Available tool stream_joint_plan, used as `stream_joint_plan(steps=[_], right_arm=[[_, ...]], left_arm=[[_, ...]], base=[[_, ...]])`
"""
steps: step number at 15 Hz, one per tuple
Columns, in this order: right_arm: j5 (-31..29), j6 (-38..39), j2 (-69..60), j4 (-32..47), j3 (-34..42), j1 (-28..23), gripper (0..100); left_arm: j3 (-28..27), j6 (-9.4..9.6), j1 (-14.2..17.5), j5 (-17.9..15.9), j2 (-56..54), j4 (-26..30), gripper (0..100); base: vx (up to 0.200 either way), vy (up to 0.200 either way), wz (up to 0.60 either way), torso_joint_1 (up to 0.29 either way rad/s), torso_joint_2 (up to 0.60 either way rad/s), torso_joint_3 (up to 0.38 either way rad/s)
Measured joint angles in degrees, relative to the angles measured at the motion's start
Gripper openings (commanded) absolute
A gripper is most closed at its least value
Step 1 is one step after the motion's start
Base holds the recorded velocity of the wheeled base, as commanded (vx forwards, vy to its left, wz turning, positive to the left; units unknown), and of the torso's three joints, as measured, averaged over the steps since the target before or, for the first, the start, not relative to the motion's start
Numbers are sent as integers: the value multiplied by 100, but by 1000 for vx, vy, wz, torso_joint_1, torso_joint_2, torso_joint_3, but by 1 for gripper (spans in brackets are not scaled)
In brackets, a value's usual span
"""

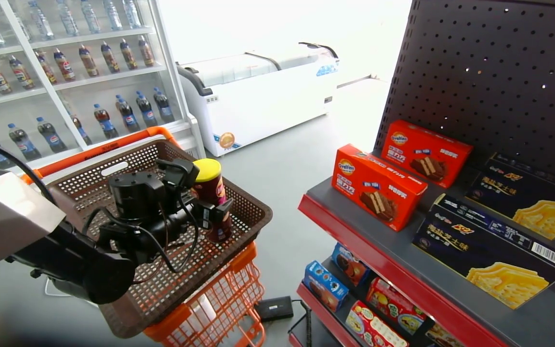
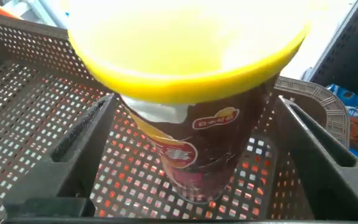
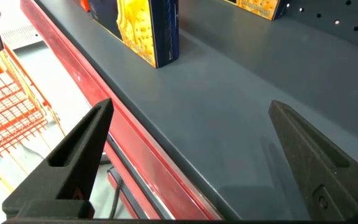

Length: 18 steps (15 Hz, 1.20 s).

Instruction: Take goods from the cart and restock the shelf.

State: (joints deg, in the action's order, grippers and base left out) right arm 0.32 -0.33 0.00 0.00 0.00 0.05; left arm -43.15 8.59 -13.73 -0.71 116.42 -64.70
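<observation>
Within cart basket [image 1: 253, 208], toward its shelf-side rim: chip canister [image 1: 210, 180], yellow-lidded, upright, between left hand's open fingers; right hand [image 3: 188, 109] released, over bare shelf deck [image 3: 229, 130]. Handling: raise straight above rim before swinging across; keep upright.

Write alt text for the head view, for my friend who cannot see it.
The robot's left tool is open around an upright dark canister with a yellow lid inside a brown basket on an orange cart. To the right, a shelf holds red boxes and dark blue boxes; a drinks cooler stands behind the cart.
</observation>
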Motion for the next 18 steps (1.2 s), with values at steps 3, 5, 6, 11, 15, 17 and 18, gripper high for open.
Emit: stream_joint_plan(steps=[3, 5, 6, 11, 15, 17, 18], right_arm=[[1, -7, 0, 0, 0, 2, 100], [1, -7, 0, 0, 0, 5, 100], [1, -5, 0, -2, 0, 5, 100], [0, -7, 0, 0, 0, 0, 100], [0, -5, 0, 0, 0, 5, 100], [0, -5, 0, 0, 0, 2, 100], [0, -2, 0, 0, 0, 0, 100]], left_arm=[[-63, 0, -5, 193, 262, -233, 100], [-133, 0, 0, 205, 408, -321, 100], [-185, 2, 4, 207, 478, -402, 0], [-273, 196, -18, 814, 709, -573, 0], [-108, 221, -83, 1230, 629, -485, 0], [-128, 200, -93, 1214, 373, 46, 0], [-179, 180, -93, 1208, 196, 464, 0]], base=[[0, 0, 0, 0, 0, 0], [0, 0, 0, 0, 0, 0], [0, 0, 0, 0, 0, 0], [0, 0, 0, 0, 0, 0], [0, 0, 0, 0, 0, 0], [0, 0, 0, 0, 0, 0], [0, 0, 0, 0, 0, 0]])
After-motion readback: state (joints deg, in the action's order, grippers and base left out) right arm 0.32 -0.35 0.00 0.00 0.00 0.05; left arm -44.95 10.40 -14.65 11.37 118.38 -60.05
